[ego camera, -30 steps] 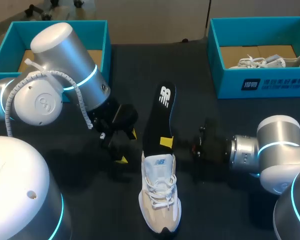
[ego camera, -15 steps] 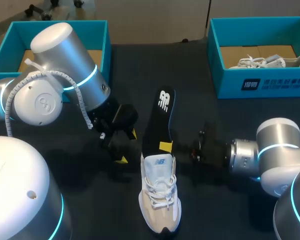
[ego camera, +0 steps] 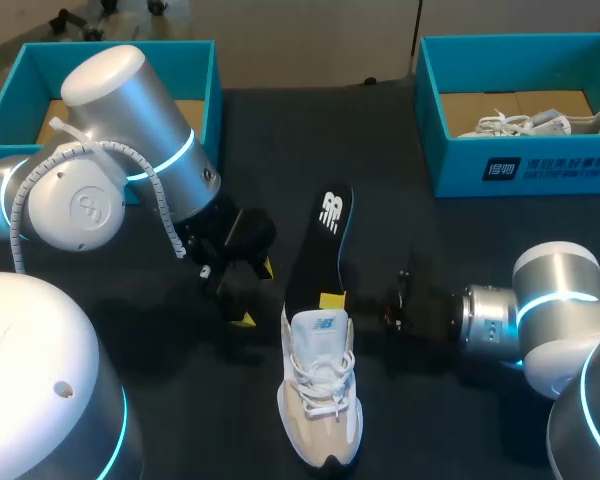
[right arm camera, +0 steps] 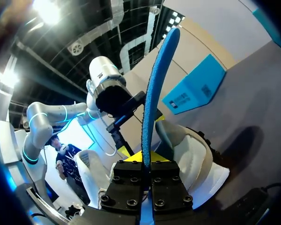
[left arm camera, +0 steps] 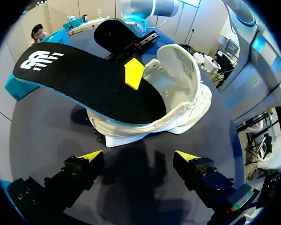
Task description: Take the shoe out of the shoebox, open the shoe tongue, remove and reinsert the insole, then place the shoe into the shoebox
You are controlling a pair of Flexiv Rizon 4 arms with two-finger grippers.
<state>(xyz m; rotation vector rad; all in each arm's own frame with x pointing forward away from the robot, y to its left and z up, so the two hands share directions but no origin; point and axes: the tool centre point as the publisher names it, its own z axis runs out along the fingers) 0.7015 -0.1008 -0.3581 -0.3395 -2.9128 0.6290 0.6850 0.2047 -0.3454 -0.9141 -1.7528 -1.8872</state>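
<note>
White mesh sneaker [ego camera: 320, 400] out on black table [ego camera: 460, 250]. Black foam insole [ego camera: 320, 240] mostly pulled out, edge pinched in right pincer [right arm camera: 146, 159]. Left pincer [left arm camera: 138, 157] wide, empty, beside sneaker. Reinsertion and boxing left.

Dark table [ego camera: 280, 130] holds 1 shoe [ego camera: 320, 400] and, seemingly, 2 teal shoeboxes [ego camera: 455, 165].

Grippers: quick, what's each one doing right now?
Left gripper: open, empty, jaws apart just short of the shoe.
Right gripper: shut on the insole.
</note>
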